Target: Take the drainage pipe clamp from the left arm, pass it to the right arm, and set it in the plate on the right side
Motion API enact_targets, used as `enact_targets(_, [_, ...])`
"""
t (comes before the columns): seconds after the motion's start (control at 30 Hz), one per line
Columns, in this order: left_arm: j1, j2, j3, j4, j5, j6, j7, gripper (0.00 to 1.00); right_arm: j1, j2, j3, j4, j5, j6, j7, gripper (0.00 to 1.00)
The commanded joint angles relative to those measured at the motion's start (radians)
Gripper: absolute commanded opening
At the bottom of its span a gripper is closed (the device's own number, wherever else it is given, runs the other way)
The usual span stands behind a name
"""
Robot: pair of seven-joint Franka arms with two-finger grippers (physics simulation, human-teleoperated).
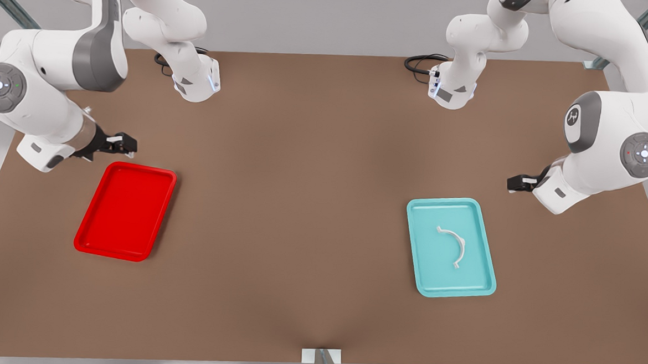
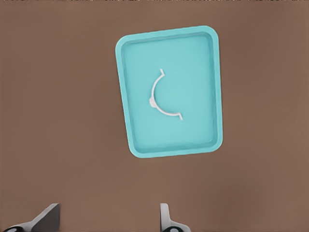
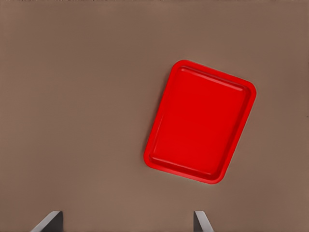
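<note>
Clamp sitting in the teal tray, both my tools up and holding nothing.

The drainage pipe clamp (image 1: 452, 245) lies flat near the middle of the teal tray (image 1: 423, 255), on the front view's right side of the brown tabletop (image 1: 300, 203). My left tool (image 1: 514, 183) hangs just off that tray's far corner, fingers (image 2: 165, 217) spread apart, nothing between them. The red plate (image 1: 89, 231) sits well apart on the front view's left with nothing in it, and my right tool (image 1: 126, 144) hovers by its far edge, fingers (image 3: 202, 221) likewise spread wide.
</note>
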Motion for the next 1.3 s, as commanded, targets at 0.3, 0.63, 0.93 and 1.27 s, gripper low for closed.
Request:
enact_targets(0.3, [-0.001,0.373,0.015,0.004,-0.021,0.489,0.236,1.00,0.001,-0.001,-0.005,-0.001,0.010,0.038,-0.030,1.00])
enact_targets(0.63, [-0.021,0.439,0.012,-0.135,-0.019,0.711,0.687,1.00,-0.002,-0.001,-0.006,-0.007,0.010,0.040,-0.030,1.00])
enact_targets(0.93, [-0.041,0.465,0.008,-0.228,-0.081,0.917,0.681,1.00,-0.002,-0.001,-0.006,-0.015,0.010,0.040,-0.030,1.00])
enact_targets(1.27, [-0.043,0.493,0.012,-0.290,-0.096,1.049,0.682,1.00,-0.008,-0.004,-0.008,-0.024,0.010,0.040,-0.031,1.00])
